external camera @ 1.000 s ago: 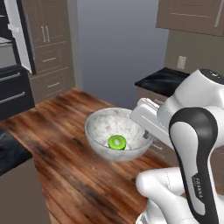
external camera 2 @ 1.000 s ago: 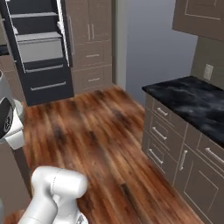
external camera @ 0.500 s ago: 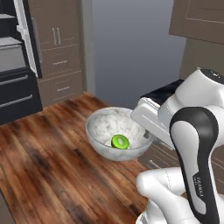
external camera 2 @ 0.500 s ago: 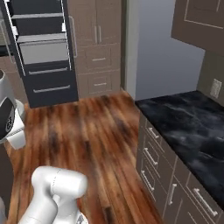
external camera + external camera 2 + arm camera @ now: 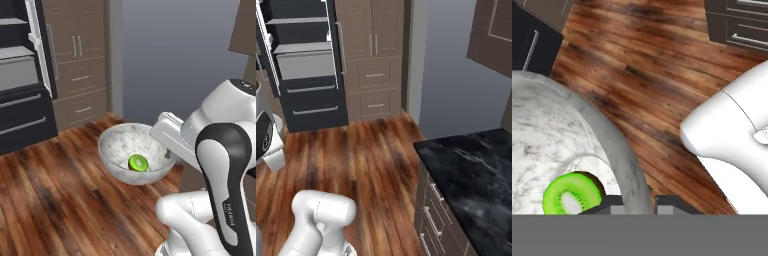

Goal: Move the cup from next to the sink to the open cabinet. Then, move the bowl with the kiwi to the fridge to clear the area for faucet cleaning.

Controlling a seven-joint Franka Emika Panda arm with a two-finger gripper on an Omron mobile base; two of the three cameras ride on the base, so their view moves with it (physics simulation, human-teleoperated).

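My gripper (image 5: 168,155) is shut on the right rim of the marble-look bowl (image 5: 119,149) and holds it in the air above the wood floor. The green kiwi (image 5: 138,162) lies at the bottom of the bowl. In the hand view the bowl (image 5: 557,130) curves across the left side, with its rim pinched between the tips of the gripper (image 5: 637,203) and the kiwi (image 5: 572,194) just inside. The black fridge (image 5: 22,100) stands open at the far left, showing grey shelves and drawers. From the right base view the fridge (image 5: 303,65) is at the upper left.
Taupe cabinets with drawers (image 5: 80,65) stand right of the fridge, and the cabinets (image 5: 373,55) meet a grey wall. A black marble counter (image 5: 476,175) with drawers below fills the lower right. Wood floor (image 5: 50,200) stretches between me and the fridge.
The whole picture has shifted as the base turned: fridge and cabinets now sit further into both views and look closer. The bowl stays in the same grip beside the arm.
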